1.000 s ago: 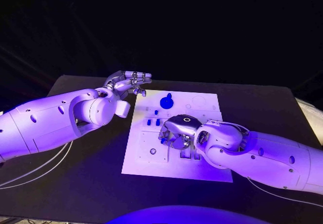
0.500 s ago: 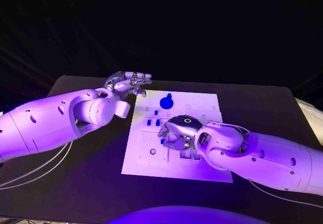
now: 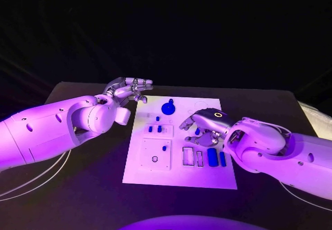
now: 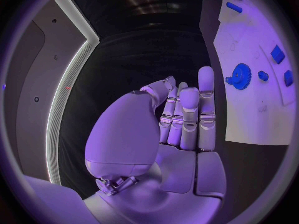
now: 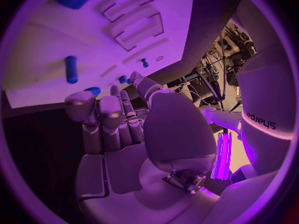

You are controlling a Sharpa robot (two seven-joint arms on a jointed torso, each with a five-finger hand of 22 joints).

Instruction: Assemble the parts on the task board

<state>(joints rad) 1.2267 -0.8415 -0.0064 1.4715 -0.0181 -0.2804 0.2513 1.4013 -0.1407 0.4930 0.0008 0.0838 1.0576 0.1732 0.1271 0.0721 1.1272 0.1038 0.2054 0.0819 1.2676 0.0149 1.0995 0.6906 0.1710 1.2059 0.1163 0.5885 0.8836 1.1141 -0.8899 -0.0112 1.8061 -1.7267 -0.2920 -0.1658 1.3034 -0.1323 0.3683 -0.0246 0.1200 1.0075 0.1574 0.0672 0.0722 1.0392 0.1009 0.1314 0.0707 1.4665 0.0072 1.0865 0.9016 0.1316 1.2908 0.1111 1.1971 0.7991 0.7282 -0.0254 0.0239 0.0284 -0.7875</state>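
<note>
Silver fingers curl loosely on the right hand (image 3: 205, 127), hovering over the middle of the task board (image 3: 148, 172); it seems to grip nothing, though its palm faces away in the head view. In the right wrist view its fingers (image 5: 109, 119) look bare. Left hand (image 3: 130, 88) hangs off the board's far left corner, fingers together and nearly straight, nothing in it. Blue parts lie on the board: a gear (image 3: 169, 107) at the far end, two bars (image 3: 216, 157) just near of the right hand.
</note>
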